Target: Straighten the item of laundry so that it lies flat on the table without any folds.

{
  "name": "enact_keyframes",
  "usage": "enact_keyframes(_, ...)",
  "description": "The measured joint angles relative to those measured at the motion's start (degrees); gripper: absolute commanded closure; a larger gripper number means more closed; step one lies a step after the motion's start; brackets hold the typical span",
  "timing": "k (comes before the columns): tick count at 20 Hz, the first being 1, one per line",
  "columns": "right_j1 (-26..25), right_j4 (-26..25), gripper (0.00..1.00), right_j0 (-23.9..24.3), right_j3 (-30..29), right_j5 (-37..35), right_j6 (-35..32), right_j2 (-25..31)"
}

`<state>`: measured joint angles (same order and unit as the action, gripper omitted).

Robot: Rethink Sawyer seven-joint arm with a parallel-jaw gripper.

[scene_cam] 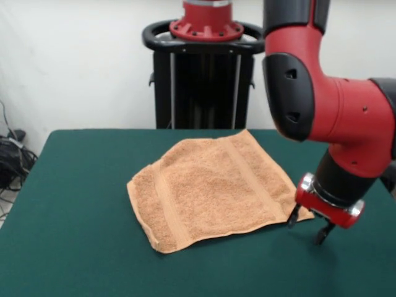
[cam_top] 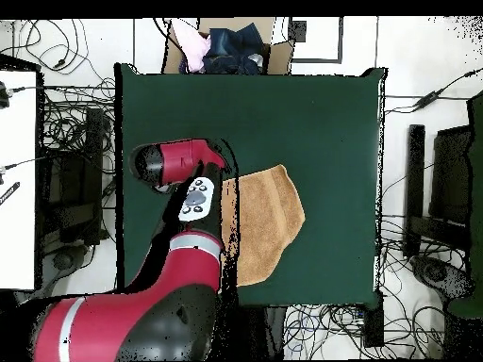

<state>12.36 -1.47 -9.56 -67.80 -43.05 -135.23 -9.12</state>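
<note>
The jaws stand open with nothing between them: from the front I see the two dark fingertips of the gripper (scene_cam: 307, 227) spread apart, just above the green table (scene_cam: 74, 204). One tip sits right at the towel's (scene_cam: 213, 189) corner on the arm's side, the other over bare felt just beside it.

The orange-tan towel lies near the middle of the table, mostly spread, its two woven bands (scene_cam: 167, 207) running across it. It is not quite flat, I think: the near edge looks thick, as if doubled under, and the far corner seems rumpled. From overhead the arm (cam_top: 184, 203) covers one side of the towel (cam_top: 269, 222), so I can't check that edge.

To do this step well, I'd lower until one finger slides under the corner, then close on a single layer only. I'd pull outward and low, away from the towel's middle, so the cloth drags smooth rather than lifting and folding back. The risk is pinching two layers or dragging the whole towel.
</note>
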Motion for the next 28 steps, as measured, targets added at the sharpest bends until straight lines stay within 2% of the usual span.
enact_keyframes(7, -0.23, 0.08, 0.0, -3.89, -0.19, -3.75, 0.0, -2.75)
enact_keyframes(17, 0.61, 0.11, 0.0, -6.4, -1.89, -5.13, 0.0, -5.04)
enact_keyframes(28, -4.48, 2.7, 0.0, -10.6, 0.57, -2.78, -1.57, -11.71)
